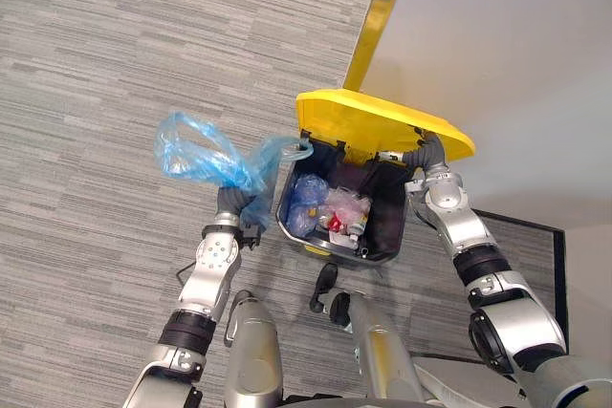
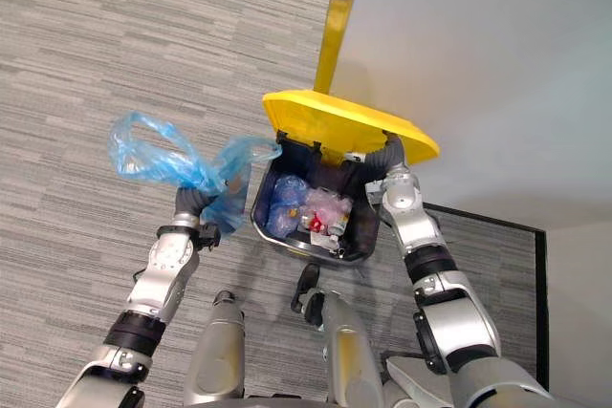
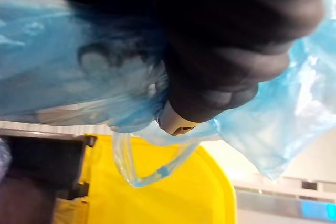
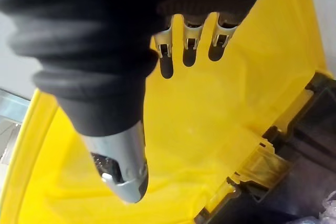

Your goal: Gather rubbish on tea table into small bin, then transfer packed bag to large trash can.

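Blue plastic first: the blue bag (image 1: pixel 196 155) is bunched in the left hand (image 1: pixel 232 204), film gathered tight in its curled grip. Most of it billows up and outward from that hand, away from the robot's middle. One loose handle trails the other way, inward, reaching the corner of the large trash can (image 1: pixel 387 212).

So here's the relation that matters: the can's open mouth sits just beside the left hand on its inner side, while the bag's long axis points away from it. The left hand is the one carrying, and the right is the nearer to the opening. Inside the can, bagged rubbish (image 1: pixel 335 207) lies at the bottom.

Beyond that, the right hand (image 1: pixel 424 154) has flat, straight fingers (image 4: pixel 189 40) under the yellow lid (image 1: pixel 373 126), propping it up and grasping nothing.

My read: swing the bag inward over the rim, then let go. That billowing film could snag on the rim.
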{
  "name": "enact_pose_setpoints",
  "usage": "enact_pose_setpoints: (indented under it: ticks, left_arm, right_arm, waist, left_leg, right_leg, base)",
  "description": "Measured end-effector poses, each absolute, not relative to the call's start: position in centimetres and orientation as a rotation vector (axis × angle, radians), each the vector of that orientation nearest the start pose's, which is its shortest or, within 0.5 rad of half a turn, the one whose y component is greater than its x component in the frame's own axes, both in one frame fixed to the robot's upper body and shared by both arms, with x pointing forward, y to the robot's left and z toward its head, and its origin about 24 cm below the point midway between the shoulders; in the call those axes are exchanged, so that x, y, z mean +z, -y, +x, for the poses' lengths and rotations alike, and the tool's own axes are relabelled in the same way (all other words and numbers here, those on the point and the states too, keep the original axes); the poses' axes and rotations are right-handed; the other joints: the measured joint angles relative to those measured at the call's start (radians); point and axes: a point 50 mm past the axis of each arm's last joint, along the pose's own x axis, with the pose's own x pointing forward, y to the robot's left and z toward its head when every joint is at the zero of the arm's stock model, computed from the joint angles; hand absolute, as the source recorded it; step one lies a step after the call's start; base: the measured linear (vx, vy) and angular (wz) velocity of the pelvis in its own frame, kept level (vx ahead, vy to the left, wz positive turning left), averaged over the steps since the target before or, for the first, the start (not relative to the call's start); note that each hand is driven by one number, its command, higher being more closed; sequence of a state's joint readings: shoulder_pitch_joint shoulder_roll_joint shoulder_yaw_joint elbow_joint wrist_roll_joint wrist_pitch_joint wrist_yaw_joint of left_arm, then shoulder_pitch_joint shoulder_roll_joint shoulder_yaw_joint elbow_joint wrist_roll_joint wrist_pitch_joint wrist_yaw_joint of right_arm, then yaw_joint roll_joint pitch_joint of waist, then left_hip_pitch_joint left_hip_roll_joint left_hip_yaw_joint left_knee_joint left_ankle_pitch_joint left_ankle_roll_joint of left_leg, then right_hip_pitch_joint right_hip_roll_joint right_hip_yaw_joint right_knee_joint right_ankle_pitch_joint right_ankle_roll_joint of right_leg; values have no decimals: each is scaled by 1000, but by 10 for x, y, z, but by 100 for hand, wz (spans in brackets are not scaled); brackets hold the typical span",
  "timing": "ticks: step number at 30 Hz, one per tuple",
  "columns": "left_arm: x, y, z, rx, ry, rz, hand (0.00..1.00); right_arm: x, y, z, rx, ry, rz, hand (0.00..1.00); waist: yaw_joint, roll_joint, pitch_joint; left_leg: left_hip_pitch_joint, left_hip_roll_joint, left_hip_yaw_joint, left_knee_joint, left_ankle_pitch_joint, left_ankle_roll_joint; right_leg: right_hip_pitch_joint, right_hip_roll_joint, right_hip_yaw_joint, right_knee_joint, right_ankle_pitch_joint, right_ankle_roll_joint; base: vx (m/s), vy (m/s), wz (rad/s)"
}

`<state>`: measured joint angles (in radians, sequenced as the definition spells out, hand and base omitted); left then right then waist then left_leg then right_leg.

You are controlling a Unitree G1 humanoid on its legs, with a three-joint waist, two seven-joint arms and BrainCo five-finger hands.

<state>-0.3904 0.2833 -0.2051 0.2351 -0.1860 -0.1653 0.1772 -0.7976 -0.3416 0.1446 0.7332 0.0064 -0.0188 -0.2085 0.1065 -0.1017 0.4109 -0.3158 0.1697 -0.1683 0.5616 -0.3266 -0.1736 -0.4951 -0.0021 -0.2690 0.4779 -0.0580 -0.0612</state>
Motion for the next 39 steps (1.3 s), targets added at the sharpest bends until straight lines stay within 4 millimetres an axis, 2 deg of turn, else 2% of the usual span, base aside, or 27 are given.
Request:
enact_pose_setpoints:
  ticks: [3,5,7,11,14,18,20,23,25,28,30,32,34,35,39]
  left_arm:
    - [117,-137,324,-109,311,147,100]
    - [125,-124,327,-155,342,165,100]
    - [137,-108,331,-203,384,189,100]
    - [151,-90,337,-244,428,193,100]
    - [151,-77,343,-261,413,208,100]
    - [141,-64,349,-294,359,259,100]
    - [138,-59,354,-311,329,291,100]
    - [137,-55,358,-320,312,324,100]
    - [133,-56,361,-315,288,353,100]
    - [126,-56,365,-307,251,380,100]
    - [124,-59,370,-291,231,419,100]
    - [124,-67,376,-251,207,433,100]
    - [125,-72,381,-228,193,462,100]
    - [125,-75,382,-214,185,475,0]
    - [116,-81,385,-179,129,515,0]
  right_arm:
    - [147,182,392,-118,138,-444,0]
    - [152,184,393,-117,150,-459,0]
    - [156,180,395,-107,158,-477,0]
    - [166,180,396,-103,185,-501,0]
    - [174,176,398,-96,210,-509,0]
    - [189,167,401,-72,257,-568,0]
    - [201,164,402,-75,284,-572,0]
    - [218,159,402,-76,337,-576,0]
    - [232,150,403,-57,380,-598,0]
    - [246,145,401,-52,432,-601,0]
    - [257,141,400,-50,466,-606,0]
    - [274,130,398,-26,529,-636,0]
    - [289,123,393,-14,590,-647,0]
    - [295,120,390,-7,617,-645,0]
    - [303,111,385,11,664,-642,0]
  waist:
    - [-16,1,12]
    - [-22,0,19]
    - [-37,0,19]
    - [-38,0,19]
    - [-40,1,19]
    - [-42,2,20]
    - [-43,14,29]
    - [-51,25,38]
    - [-67,30,43]
    - [-70,37,57]
    - [-73,39,60]
    - [-90,46,67]
    - [-95,52,92]
    - [-98,54,99]
    - [-97,55,108]
  left_leg:
    - [-1,0,3,3,-1,0]
    - [-3,-1,3,7,-4,0]
    - [-9,-3,5,13,-7,4]
    - [-27,-6,24,21,-11,10]
    - [-48,-2,35,41,-18,13]
    - [-84,4,75,76,-36,20]
    - [-106,6,84,104,-47,24]
    - [-145,4,93,127,-53,33]
    - [-186,3,95,158,-61,36]
    - [-223,3,97,185,-65,38]
    - [-264,5,100,208,-70,42]
    - [-320,7,100,241,-76,46]
    - [-345,9,103,268,-84,48]
    - [-368,9,103,279,-87,53]
    - [-411,13,103,307,-94,57]
  right_leg:
    - [0,-1,2,7,2,-2]
    - [-1,-2,2,9,12,-19]
    - [-4,-3,5,9,13,-20]
    - [-28,-4,22,12,12,-18]
    - [-47,0,28,12,17,-17]
    - [-89,12,59,12,37,-16]
    - [-105,17,71,13,45,-12]
    - [-137,15,79,13,56,-4]
    - [-173,12,80,26,63,-10]
    - [-204,8,80,40,68,-16]
    - [-238,8,79,47,69,-14]
    - [-283,8,78,51,77,-6]
    - [-306,9,82,59,83,-2]
    - [-320,9,83,61,85,0]
    - [-362,12,84,66,100,-12]
  base:
    - [11,3,0]
    - [32,17,1]
    - [16,12,1]
    - [-3,21,-10]
    - [-15,17,-11]
    - [-20,32,-25]
    - [-38,67,-25]
    - [-36,59,-10]
    - [-30,55,-4]
    - [-7,15,-2]
    - [-25,10,-1]
    - [-79,36,-4]
    - [-80,54,-10]
    - [-76,54,-11]
    - [-35,43,-5]
